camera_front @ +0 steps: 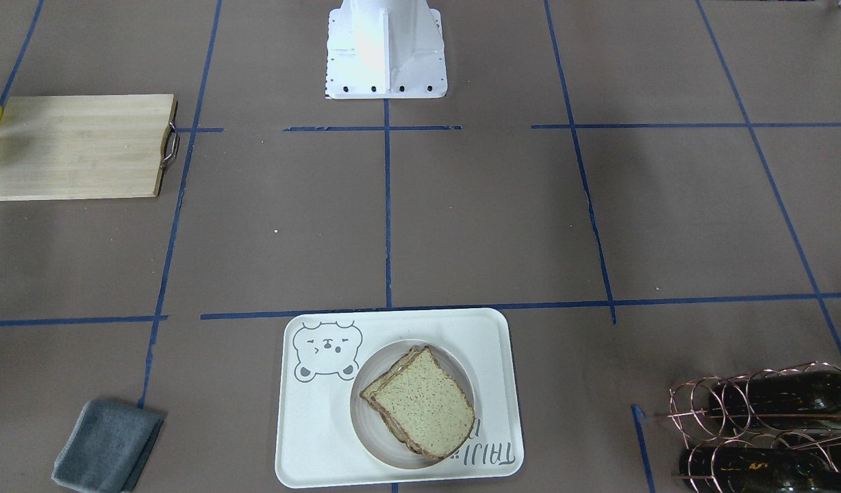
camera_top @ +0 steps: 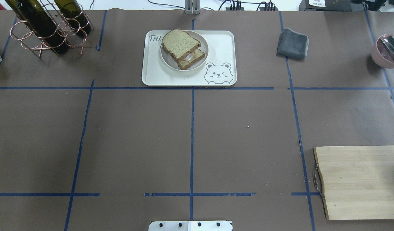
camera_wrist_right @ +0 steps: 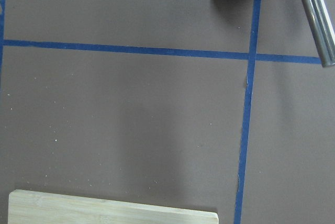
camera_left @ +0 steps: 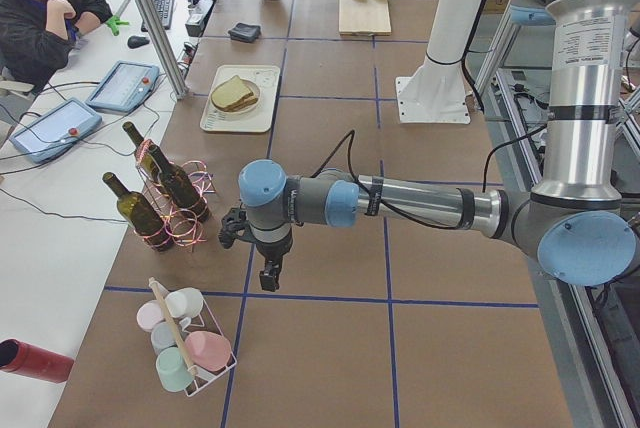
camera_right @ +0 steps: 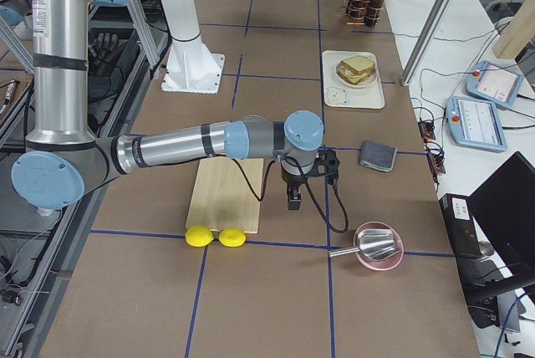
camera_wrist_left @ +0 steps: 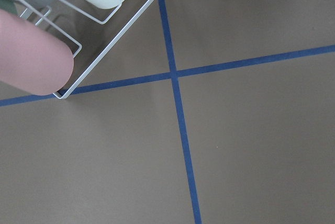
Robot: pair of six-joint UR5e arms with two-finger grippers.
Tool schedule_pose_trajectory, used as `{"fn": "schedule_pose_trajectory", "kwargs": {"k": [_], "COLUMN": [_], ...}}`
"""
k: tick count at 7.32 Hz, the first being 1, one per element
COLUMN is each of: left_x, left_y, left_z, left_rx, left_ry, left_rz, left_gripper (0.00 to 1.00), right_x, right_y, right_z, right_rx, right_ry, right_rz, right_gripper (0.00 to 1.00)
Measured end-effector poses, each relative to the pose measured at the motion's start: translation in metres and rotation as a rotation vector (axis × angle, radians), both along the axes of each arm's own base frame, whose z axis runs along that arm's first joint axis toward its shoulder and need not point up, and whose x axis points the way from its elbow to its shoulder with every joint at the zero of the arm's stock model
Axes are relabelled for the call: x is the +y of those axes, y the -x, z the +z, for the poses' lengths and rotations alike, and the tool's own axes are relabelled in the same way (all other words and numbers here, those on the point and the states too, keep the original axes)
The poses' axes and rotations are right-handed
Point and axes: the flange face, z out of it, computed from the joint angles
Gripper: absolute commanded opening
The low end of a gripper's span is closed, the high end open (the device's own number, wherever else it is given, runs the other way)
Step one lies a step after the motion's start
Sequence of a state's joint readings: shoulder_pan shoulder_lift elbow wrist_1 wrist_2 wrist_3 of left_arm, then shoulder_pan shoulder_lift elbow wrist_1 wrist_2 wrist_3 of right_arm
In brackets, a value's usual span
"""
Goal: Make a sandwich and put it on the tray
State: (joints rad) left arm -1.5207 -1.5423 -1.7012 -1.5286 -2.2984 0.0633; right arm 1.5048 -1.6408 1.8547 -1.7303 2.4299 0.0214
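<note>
The sandwich (camera_front: 420,404), two stacked slices of speckled tan bread with a sliver of white egg between them, lies on a small round plate on the cream bear tray (camera_front: 489,356). It also shows in the overhead view (camera_top: 183,48) on the tray (camera_top: 222,48) at the table's far middle. My left gripper (camera_left: 268,273) hangs over bare table far from the tray, near the bottle rack. My right gripper (camera_right: 292,201) hangs beside the cutting board. Both show only in side views, so I cannot tell whether they are open or shut.
A wooden cutting board (camera_top: 360,183) lies at the near right. A grey cloth (camera_top: 293,43) lies right of the tray. A copper bottle rack (camera_top: 46,29) stands far left. A pink bowl with a metal scoop (camera_top: 388,51) sits far right. A cup rack (camera_left: 185,343) stands near my left gripper.
</note>
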Motion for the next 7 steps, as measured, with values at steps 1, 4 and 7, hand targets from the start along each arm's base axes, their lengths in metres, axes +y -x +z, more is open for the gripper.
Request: {"fn": "schedule_pose_trajectory", "kwargs": {"k": [1,4,7], "left_x": [0.001,-0.001,0.003], "left_y": [0.004,0.008,0.01], "left_z": [0.001,0.002,0.024], "left_rx": [0.015,0.028,0.03], "left_ry": [0.007,-0.021,-0.002], "left_rz": [-0.014,-0.024,-0.029], "left_gripper": [1.0,1.0,1.0], "right_x": [-0.002,-0.005,-0.004], "right_y": [0.0,0.0,0.0], "right_z": [-0.002,-0.006,-0.006], "right_rx": [0.0,0.0,0.001], "right_ry": [-0.004,-0.012,-0.017], "right_rz": [0.0,0.0,-0.004], "right_gripper": [1.0,1.0,1.0]}}
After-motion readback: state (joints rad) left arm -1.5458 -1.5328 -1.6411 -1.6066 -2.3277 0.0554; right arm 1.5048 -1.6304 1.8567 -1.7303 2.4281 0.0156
